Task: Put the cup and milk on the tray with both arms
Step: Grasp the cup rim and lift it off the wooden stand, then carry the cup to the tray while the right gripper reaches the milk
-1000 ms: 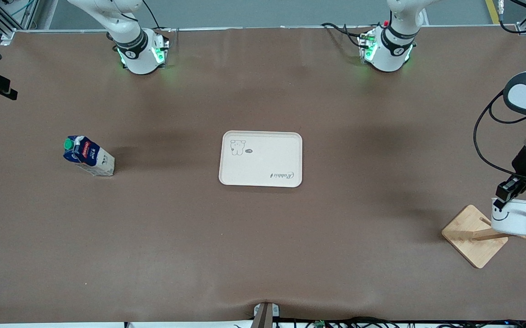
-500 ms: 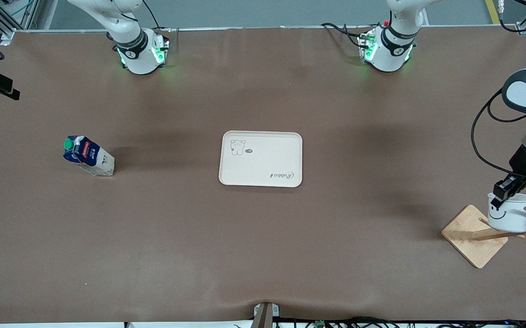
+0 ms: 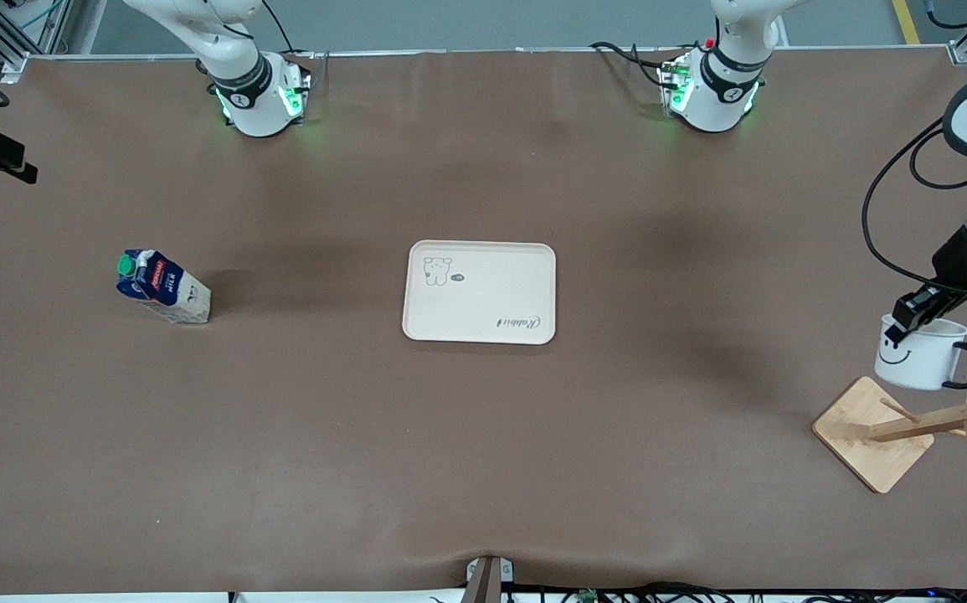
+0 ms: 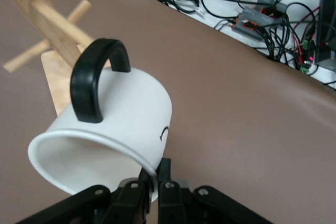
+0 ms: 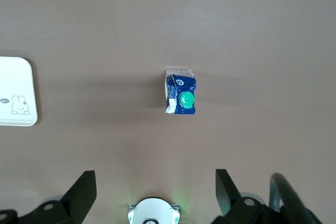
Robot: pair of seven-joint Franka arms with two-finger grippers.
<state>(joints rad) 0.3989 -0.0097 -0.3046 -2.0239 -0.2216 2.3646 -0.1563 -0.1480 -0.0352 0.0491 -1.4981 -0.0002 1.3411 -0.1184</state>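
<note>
Left hand (image 3: 897, 327) clamped on cup (image 3: 917, 357) rim, cup aloft over wooden rack (image 3: 885, 431); interior empty. Right hand (image 5: 152, 192) spread apart, high over upright milk (image 3: 163, 287). Tray (image 3: 483, 314) mid-counter (image 3: 483, 461), holding nothing.

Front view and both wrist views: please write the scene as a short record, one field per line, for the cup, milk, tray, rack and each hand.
cup: white mug, gripped at its rim, in the air over the wooden rack
left hand: shut on the cup rim
milk: carton standing on the table, toward the right arm's end
right hand: open, high over the table above the milk
tray: mid-table, nothing on it
</note>
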